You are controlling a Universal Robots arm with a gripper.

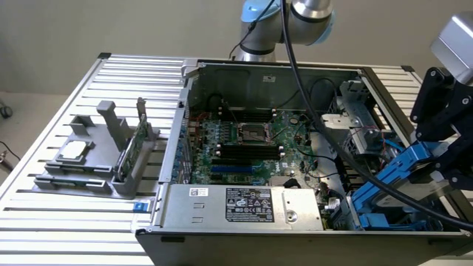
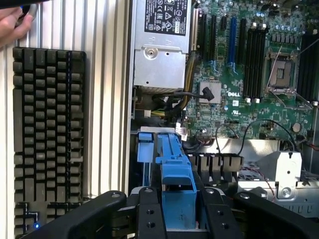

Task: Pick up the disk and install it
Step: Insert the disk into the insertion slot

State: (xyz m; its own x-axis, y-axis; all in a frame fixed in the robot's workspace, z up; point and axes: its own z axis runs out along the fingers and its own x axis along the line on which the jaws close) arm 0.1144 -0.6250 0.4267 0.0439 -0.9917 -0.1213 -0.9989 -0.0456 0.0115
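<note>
My jaws clamped on the disk [image 2: 177, 172], blue carrier tilted, over the drive-bay corner of the computer case [image 1: 273, 83]

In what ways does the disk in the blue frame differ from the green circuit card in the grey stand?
The disk is gripped by the end effector and tilted over the open computer case; the green circuit card stands on edge in the grey stand, outside the case, untouched. The disk wears a blue plastic frame; the card is bare green. Both are flat parts.
</note>
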